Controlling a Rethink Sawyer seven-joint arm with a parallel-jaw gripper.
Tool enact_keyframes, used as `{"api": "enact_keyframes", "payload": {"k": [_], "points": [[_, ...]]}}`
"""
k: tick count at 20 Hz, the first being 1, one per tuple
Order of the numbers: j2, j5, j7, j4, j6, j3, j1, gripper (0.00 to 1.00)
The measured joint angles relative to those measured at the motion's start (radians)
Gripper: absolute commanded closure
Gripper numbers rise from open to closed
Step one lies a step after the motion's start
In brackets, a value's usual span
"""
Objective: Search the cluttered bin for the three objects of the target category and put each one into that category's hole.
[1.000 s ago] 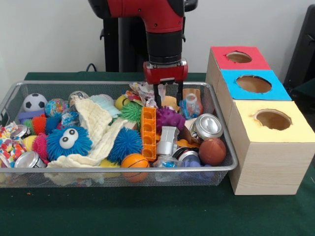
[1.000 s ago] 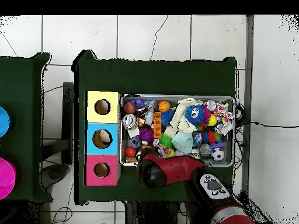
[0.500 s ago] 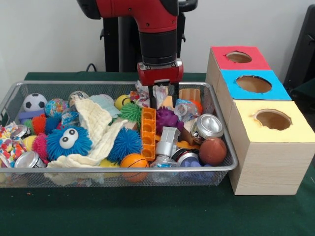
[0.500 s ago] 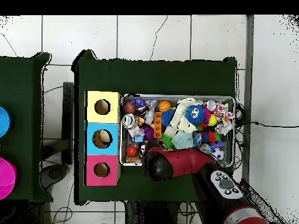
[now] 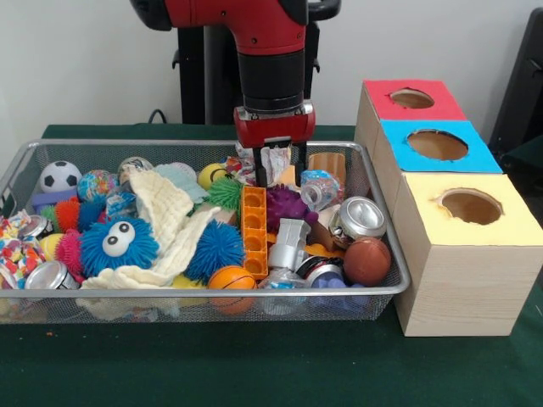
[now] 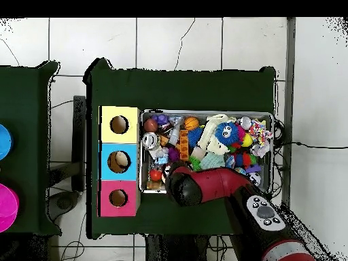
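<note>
Gripper (image 5: pixel 276 170) over wire bin (image 5: pixel 383 246) far side; plush visible.

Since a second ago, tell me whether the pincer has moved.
Yes. In the front view the pincer has shifted slightly left against the bin's back rim, with something pale between its fingers.

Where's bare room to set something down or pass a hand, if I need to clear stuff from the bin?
The green tablecloth in front of the wire bin and box is bare. The bin is packed edge to edge, most crowded below the gripper, which is open around a crinkled wrapper.
</note>
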State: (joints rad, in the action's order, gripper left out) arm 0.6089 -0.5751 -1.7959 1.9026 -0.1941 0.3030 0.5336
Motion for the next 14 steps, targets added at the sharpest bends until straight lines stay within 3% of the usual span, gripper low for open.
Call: {"api": "enact_keyframes", "payload": {"k": [8,14], "points": [[-0.013,-0.115,0.000,-0.017,0.000,0.006,0.019,0.00],[-0.027,-0.176,0.000,-0.017,-0.013,0.062,0.085,0.00]]}}
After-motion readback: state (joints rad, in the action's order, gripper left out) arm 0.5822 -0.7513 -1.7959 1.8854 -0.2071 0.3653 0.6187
